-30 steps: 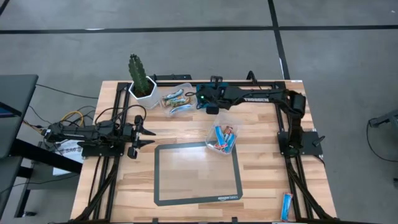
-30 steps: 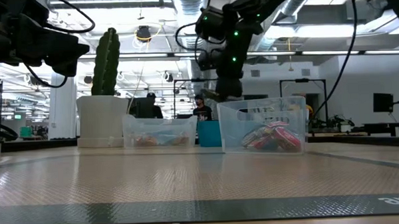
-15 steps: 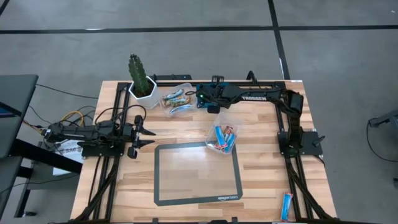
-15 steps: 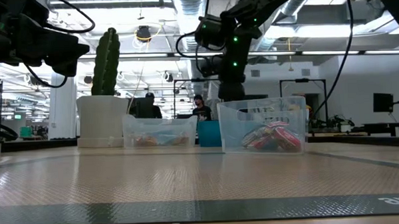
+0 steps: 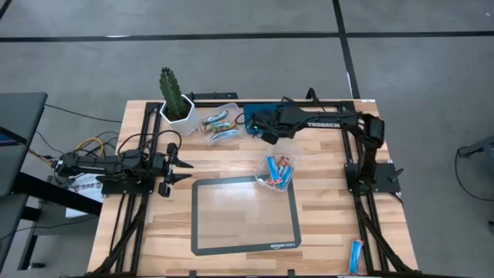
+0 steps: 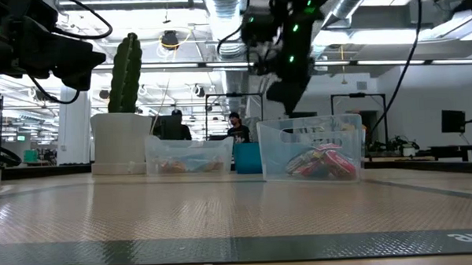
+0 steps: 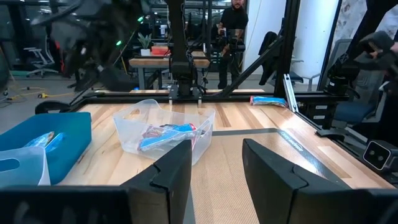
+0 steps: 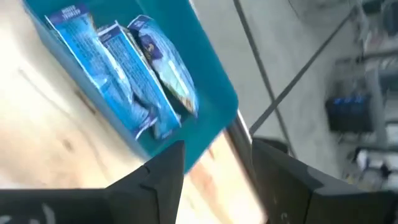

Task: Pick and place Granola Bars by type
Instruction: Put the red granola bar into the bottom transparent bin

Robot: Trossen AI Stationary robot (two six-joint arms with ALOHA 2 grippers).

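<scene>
The one loose granola bar [image 5: 356, 255] lies at the front right corner of the table, just beside the right arm's base rail, with its long axis running roughly front to back. To its left is the dark-bordered mat [image 5: 245, 249], and behind that a clear tub [image 7: 202, 124] holding blue and red-wrapped bars. The left gripper [image 5: 187, 171] waits at the left edge, its fingers apart and empty, well away from the loose bar. At the rear, the right gripper [image 8: 217, 146] hangs above the blue bin [image 8: 211, 81], jaws spread with nothing between them; three blue bars [image 8: 134, 74] lie in the bin below. The loose bar is on the right arm's own side, so that arm is judged the nearer. Its reach would run from the back edge toward the front, with the jaws turned across the bar's short width.
</scene>
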